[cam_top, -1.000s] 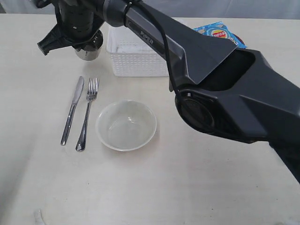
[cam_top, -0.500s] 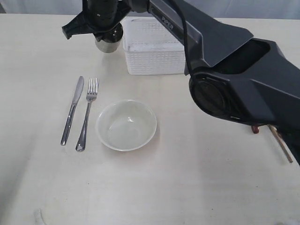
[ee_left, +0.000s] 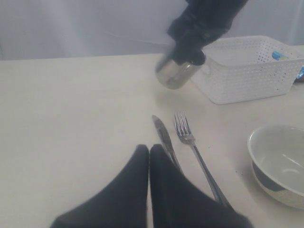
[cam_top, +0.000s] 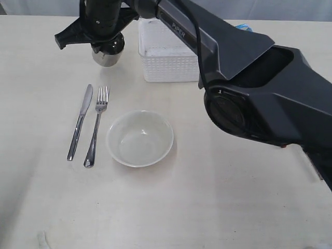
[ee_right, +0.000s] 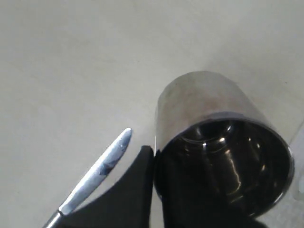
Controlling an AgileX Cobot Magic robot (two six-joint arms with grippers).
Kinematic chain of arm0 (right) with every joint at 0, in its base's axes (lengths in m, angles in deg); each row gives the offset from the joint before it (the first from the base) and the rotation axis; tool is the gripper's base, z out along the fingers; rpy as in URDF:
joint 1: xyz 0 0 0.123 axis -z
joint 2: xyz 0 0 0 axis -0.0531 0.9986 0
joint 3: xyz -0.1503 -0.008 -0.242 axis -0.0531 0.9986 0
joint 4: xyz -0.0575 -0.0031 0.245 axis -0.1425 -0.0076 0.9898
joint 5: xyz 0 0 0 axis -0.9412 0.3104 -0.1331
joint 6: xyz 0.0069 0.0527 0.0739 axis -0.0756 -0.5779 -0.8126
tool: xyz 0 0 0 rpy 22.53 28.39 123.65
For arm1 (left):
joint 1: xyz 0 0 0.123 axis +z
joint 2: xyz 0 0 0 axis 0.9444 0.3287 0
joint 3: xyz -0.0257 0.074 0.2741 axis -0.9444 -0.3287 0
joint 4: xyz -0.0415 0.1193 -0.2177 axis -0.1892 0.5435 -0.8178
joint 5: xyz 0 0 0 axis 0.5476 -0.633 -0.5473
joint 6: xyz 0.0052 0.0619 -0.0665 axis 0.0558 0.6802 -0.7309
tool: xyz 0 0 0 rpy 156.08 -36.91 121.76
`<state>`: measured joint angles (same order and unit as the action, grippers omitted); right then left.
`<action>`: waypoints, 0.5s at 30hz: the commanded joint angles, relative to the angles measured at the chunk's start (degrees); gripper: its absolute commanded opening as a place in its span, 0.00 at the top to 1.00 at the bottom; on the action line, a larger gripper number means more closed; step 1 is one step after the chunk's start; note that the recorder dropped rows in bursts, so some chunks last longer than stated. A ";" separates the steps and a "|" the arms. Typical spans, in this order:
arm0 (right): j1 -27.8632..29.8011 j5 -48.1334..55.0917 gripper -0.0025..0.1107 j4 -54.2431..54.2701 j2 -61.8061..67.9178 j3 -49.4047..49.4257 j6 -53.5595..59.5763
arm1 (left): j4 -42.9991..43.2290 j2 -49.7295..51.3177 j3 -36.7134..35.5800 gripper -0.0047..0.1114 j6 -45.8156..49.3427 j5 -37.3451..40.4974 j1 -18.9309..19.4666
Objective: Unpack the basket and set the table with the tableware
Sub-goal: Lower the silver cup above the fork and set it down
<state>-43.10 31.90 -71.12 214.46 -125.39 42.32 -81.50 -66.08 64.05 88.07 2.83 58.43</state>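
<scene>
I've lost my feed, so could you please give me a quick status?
Right gripper shut on steel cup, tilted above table. Left gripper shut, empty. Knife, fork, bowl laid; nothing under cup.

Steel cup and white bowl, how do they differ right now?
The steel cup is small, shiny metal; the white bowl is wider and white. The cup is gripped at its rim by the fingers of the right gripper; the bowl sits free on the table. Both look empty.

From here my right arm [cam_top: 259, 88] hides the basket's [cam_top: 168, 70] right end and the table's [cam_top: 52, 197] right side; it also covers the cup's [cam_top: 106, 57] top.
</scene>
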 commanded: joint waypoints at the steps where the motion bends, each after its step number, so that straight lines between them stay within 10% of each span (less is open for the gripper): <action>1: -0.90 -3.06 0.98 -0.74 0.87 -0.52 0.21 | 0.02 -0.19 -0.18 0.96 0.00 -0.10 -0.33; 15: -1.42 -4.96 0.98 -1.24 3.64 -0.52 0.21 | 0.02 -0.19 -0.18 0.96 0.00 -0.10 -0.33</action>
<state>-44.38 28.16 -71.35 218.55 -125.67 42.43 -81.50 -66.08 64.05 88.07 2.83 58.43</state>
